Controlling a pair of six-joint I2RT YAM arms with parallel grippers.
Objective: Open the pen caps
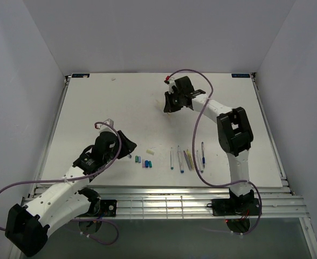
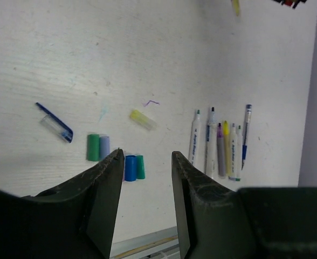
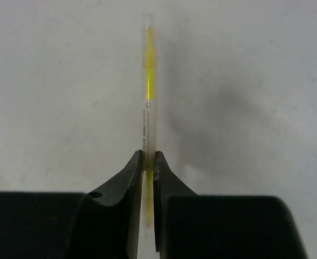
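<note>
Your right gripper (image 3: 147, 162) pinches the yellow pen (image 3: 149, 81) tight, far up the table (image 1: 121, 108). Hold that squeeze firm. Your left gripper (image 2: 146, 162) hangs partly open over the loose caps (image 2: 130, 168). Bring it to the pen's free end and pull straight.

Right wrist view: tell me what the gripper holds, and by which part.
A yellow pen, clamped across its barrel toward the near end by the right gripper.

Black left hand (image 2: 146, 156), black right hand (image 3: 148, 155), black joints (image 1: 234, 132), white links (image 1: 56, 197), purple cables (image 1: 188, 70).
</note>
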